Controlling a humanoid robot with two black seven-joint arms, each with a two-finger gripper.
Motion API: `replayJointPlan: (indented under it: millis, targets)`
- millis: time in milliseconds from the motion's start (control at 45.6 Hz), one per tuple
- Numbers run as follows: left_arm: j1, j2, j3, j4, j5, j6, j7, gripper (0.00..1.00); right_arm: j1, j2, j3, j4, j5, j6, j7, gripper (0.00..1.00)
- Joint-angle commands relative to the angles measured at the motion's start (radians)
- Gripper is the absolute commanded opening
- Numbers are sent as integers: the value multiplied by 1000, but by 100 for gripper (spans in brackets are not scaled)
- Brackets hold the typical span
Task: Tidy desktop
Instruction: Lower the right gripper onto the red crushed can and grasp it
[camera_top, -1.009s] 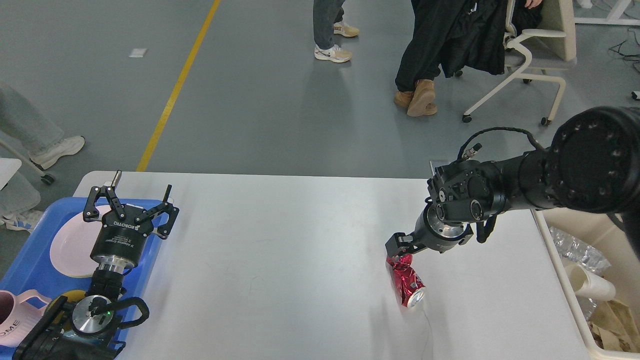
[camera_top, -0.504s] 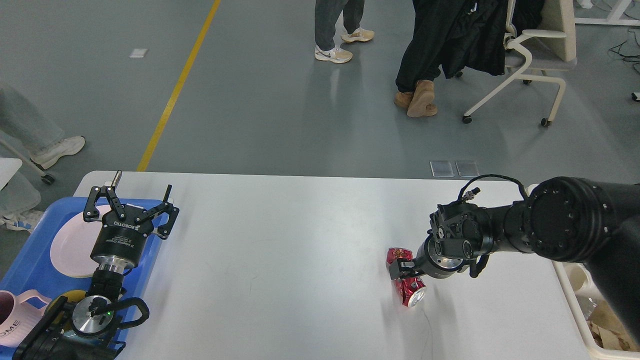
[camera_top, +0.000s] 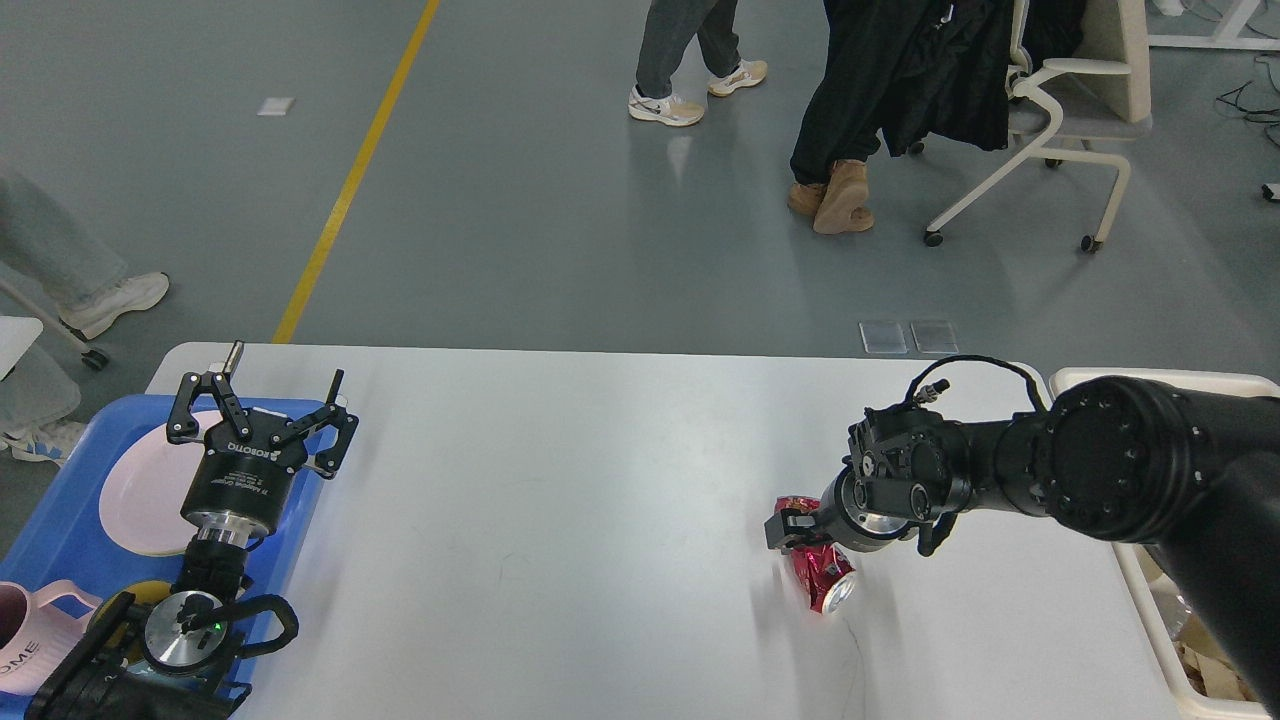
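The white desktop (camera_top: 560, 500) fills the lower view. A crushed red drink can (camera_top: 822, 578) lies on it at the right, open end toward me. My right gripper (camera_top: 792, 526) is low over the can's far end with its dark fingers against the can. I cannot tell whether they have closed on it. My left gripper (camera_top: 255, 402) is open and empty, held above the blue tray (camera_top: 60, 530) at the desktop's left edge.
The tray holds a pale pink plate (camera_top: 140, 495) and a pink mug (camera_top: 25, 640). A cream bin (camera_top: 1150, 382) with paper and plastic waste stands off the desktop's right edge. People and a white chair (camera_top: 1060, 110) are on the floor beyond.
My right arm has come down, bringing the gripper from above the can's far end onto the can. The can has shifted slightly. The left arm has not moved.
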Motion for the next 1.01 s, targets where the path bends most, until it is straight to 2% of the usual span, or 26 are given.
replayJointPlan:
  millis: [0,66,175,395,570,614,680,833,987]
  targets:
    - [0,0,0,0,0,-1,0,96,-7,6,8,-6,-2,-1,-43,86]
    - [0,0,0,0,0,0,0,96,-12,10,25,-6,-2,1,-66,77]
    - [0,0,0,0,0,-1,0,96,-12,10,54,-4,0,2,-104,53]
    - [0,0,0,0,0,1,0,96,-26,10,101,-4,0,1,-170,39]
    - [0,0,0,0,0,1,0,96,-30,10,112,0,1,2,-198,22]
    - [0,0,0,0,0,1,0,96,-30,10,114,2,1,1,-207,16]
    - [0,0,0,0,0,-1,0,96,-29,10,115,10,1,5,-225,0]
    - [0,0,0,0,0,0,0,96,-24,1,146,14,1,22,-251,0]
    - [0,0,0,0,0,0,0,96,-10,-14,167,11,7,76,-254,0]
